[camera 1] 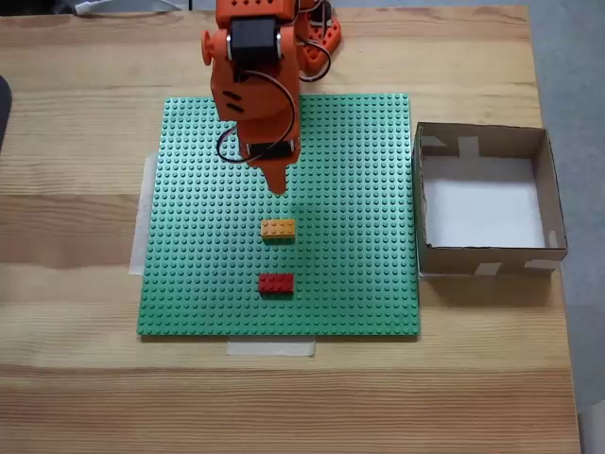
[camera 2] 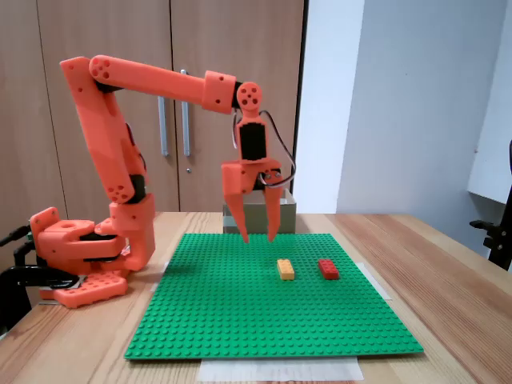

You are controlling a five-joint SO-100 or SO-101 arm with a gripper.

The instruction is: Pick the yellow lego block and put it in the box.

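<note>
Nearest the camera in a fixed view we see a strip of pale tape (camera 2: 280,370) on the wooden table (camera 2: 448,320), tucked under the front edge of the green studded baseplate (camera 2: 240,320). Above the plate hangs the orange gripper (camera 2: 258,237), its two fingers pointing down and standing apart with a clear gap between them, holding nothing; the fingertips hover over the studs without touching them. In a fixed view from above, the gripper (camera 1: 277,187) hangs over the middle of the baseplate (camera 1: 189,236). Just beside its tip lies the yellow lego block (camera 1: 278,228), flat on the plate with its long side across the picture. A little farther along sits the red lego brick (camera 1: 276,283), parallel to the yellow one and apart from it. In the side view the yellow lego block (camera 2: 286,269) and the red lego brick (camera 2: 328,268) lie side by side on the plate, to the right of the gripper. Off the plate's right edge in the view from above stands the box (camera 1: 484,144), open-topped brown cardboard with a white floor and pale tape patches on its walls, close beside the baseplate. The orange arm (camera 2: 152,80) rises from its base (camera 2: 80,256) at the left of the side view.
</note>
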